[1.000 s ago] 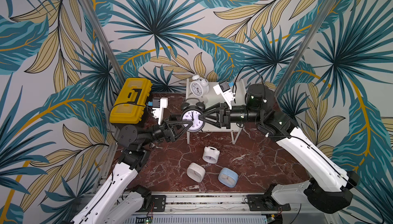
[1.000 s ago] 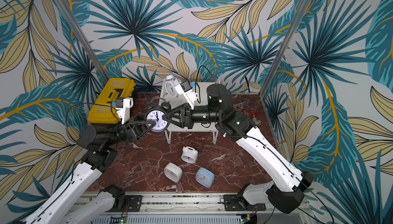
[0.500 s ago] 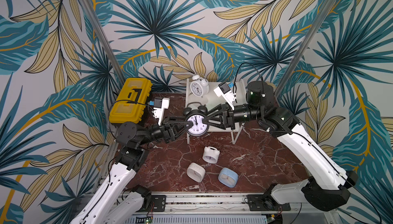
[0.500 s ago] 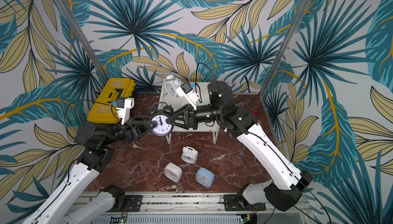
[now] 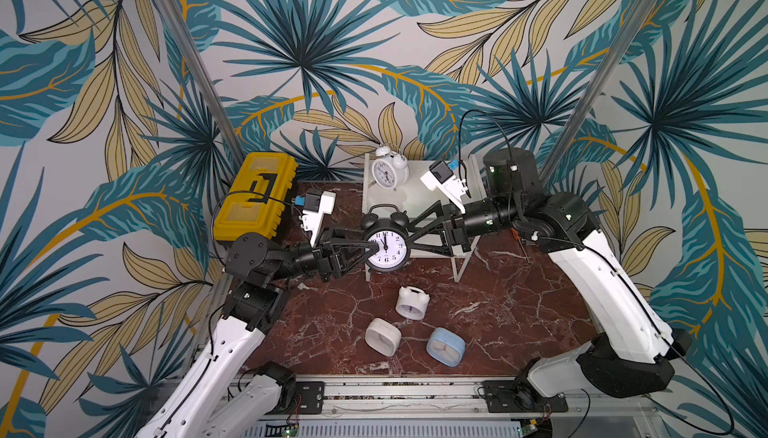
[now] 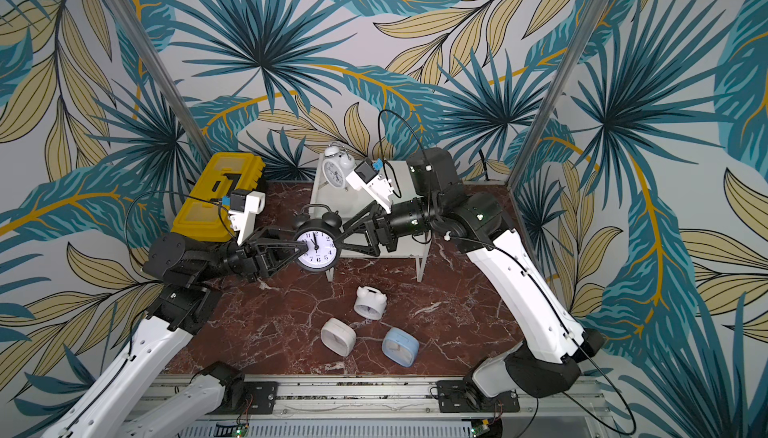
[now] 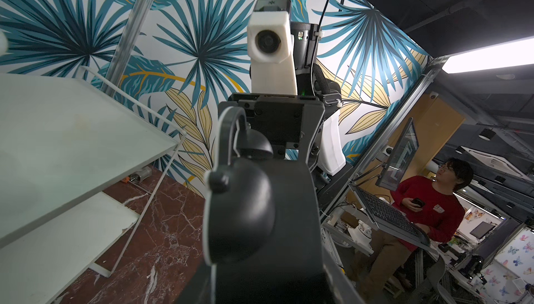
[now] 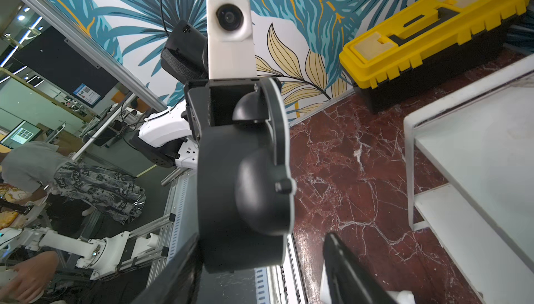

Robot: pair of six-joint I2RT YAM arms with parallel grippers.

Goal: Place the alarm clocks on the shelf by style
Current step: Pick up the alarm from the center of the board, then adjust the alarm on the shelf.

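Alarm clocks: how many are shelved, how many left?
Done: one white twin-bell clock stands on top of the shelf. In hand: the black twin-bell clock, left gripper shut on it, right gripper open around it. Left on the table: a second twin-bell clock, a white square clock, a light blue clock.

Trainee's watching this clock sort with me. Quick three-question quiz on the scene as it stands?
1. True or false: a white twin-bell clock stands on the shelf's top board.
2. How many clocks are on the table?
3. What is shut on the black clock? A left hand, B right hand, C neither.
Key: 1 true; 2 three (white bell clock, white square clock, blue square clock); 3 A.
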